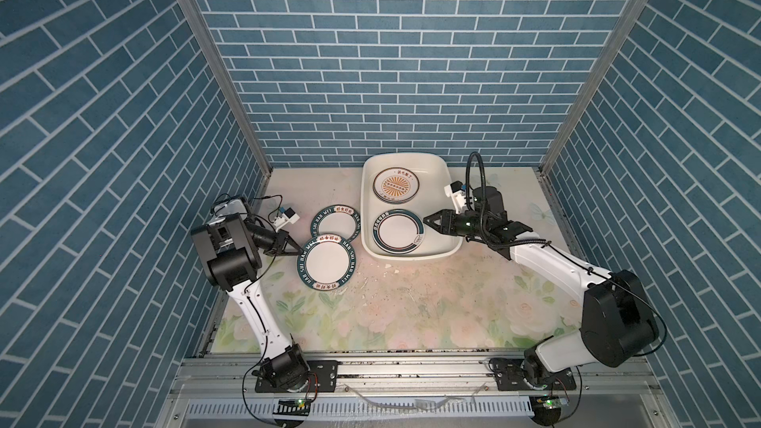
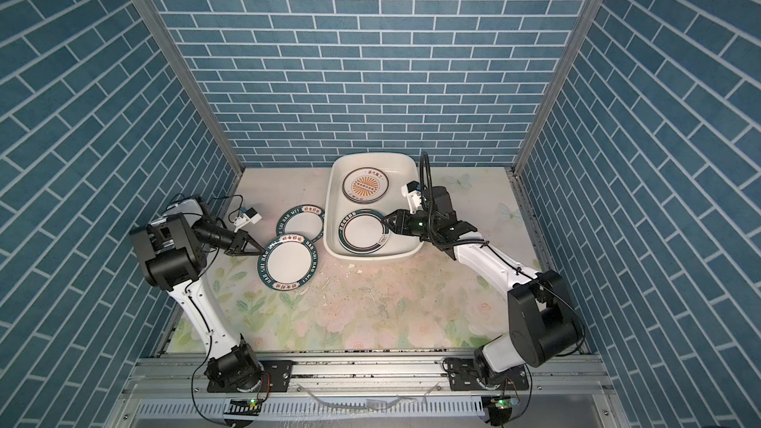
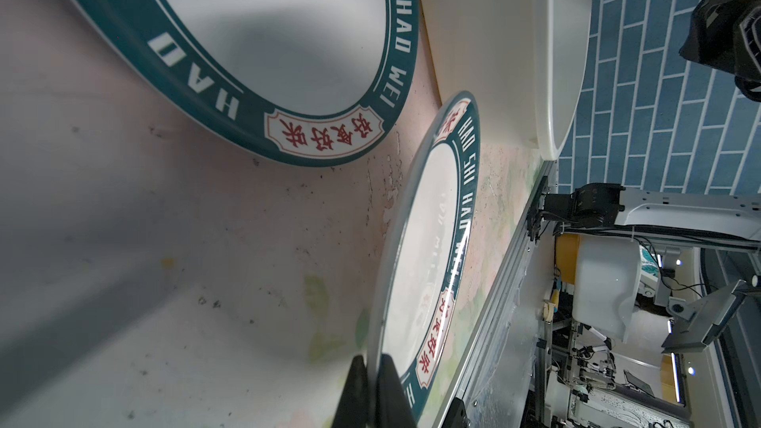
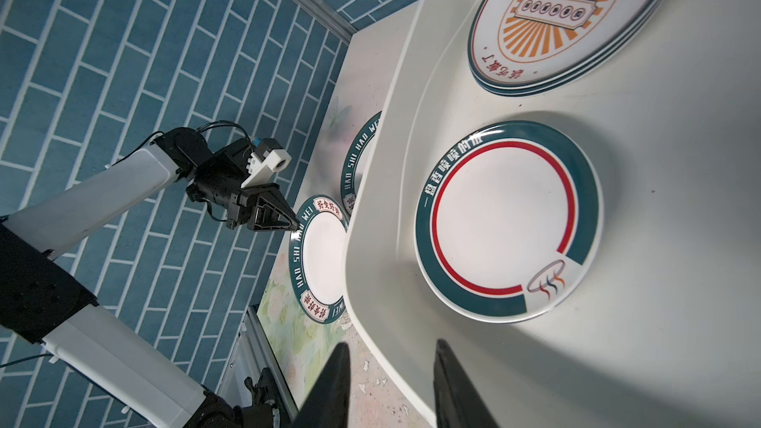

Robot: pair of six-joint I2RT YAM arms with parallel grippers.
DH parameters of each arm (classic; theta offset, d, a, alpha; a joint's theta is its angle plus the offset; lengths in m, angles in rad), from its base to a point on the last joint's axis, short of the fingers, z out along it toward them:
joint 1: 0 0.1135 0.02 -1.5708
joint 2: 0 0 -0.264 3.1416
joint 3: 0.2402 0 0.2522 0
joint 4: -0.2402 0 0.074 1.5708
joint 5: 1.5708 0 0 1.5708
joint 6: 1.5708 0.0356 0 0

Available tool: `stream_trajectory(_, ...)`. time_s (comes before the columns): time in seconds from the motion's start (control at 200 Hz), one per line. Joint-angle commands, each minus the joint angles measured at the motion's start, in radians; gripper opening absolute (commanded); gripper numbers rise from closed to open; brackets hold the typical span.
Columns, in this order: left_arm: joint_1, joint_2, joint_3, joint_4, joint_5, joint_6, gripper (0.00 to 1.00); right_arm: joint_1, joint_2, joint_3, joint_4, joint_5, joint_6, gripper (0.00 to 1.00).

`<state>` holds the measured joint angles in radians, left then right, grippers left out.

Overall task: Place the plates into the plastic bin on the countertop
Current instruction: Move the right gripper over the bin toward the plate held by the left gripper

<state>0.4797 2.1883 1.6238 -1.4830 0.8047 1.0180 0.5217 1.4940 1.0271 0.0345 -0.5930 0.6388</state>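
The white plastic bin (image 1: 364, 199) stands at the back of the flowered countertop (image 1: 412, 314). Inside it lie a stack of sunburst plates (image 1: 396, 185) and a teal-and-red ringed plate (image 1: 398, 231). Left of the bin are two teal lettered plates: the far plate (image 1: 334, 225) lies flat and the near plate (image 1: 327, 262) overlaps its front rim. My left gripper (image 1: 297, 252) is shut on the near plate's left rim (image 3: 424, 240); I cannot tell if that plate is clear of the countertop. My right gripper (image 1: 428, 222) hangs open over the bin's right side, beside the ringed plate (image 4: 506, 216), holding nothing.
White chips and dark specks (image 1: 389, 269) litter the countertop in front of the bin. Blue brick walls close in the back and both sides. A metal rail (image 1: 412, 368) with both arm bases runs along the front edge.
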Motion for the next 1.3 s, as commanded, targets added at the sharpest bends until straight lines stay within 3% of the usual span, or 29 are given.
stream_trajectory(0.0,0.005,-0.013,0.027,-0.068,0.05,0.022,0.0,0.031,0.039,0.043,-0.018,-0.03,-0.035,0.35)
stream_trajectory(0.56,0.005,-0.023,0.154,-0.175,0.104,0.036,0.0,0.151,0.2,0.19,0.007,-0.111,-0.007,0.37)
stream_trajectory(1.295,0.005,-0.038,0.227,-0.287,0.181,0.074,0.0,0.253,0.35,0.321,0.031,-0.044,0.003,0.39)
